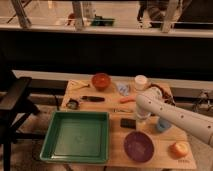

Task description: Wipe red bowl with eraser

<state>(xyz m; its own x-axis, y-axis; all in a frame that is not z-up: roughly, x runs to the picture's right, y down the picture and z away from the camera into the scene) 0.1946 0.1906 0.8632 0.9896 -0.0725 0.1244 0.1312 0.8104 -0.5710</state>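
**My hand hangs beside the eraser at mid-desk**

At the left edge of the frame, a black chair [15,102] stands next to the wooden desk [116,142]. A green tray [80,113] fills the desk's lower left. Just above the tray's upper edge sit a small dark object [73,104] and, to its right, a long dark-handled tool [93,99] lying flat.

The red bowl [101,80] stands upright at the upper middle of the desk, near the far edge, well apart from my hand. To its right lies a light blue crumpled piece [123,88], with a short orange stick-like thing [127,99] just below it.

The eraser [128,123] lies flat near the centre of the frame, just right of the tray's upper right corner. Below it sits the wider purple bowl [139,146].

My hand [141,118] points down at the desk just right of the eraser. I cannot tell whether it touches the eraser, nor whether it is wide or narrow, and I see nothing held in it. A white cup [141,82] stands above it, near the desk's far edge.

My white arm [175,117] slants in from the right edge of the frame. A blue cup [163,125] shows partly below it, and a round orange object [179,149] sits at the desk's lower right corner.
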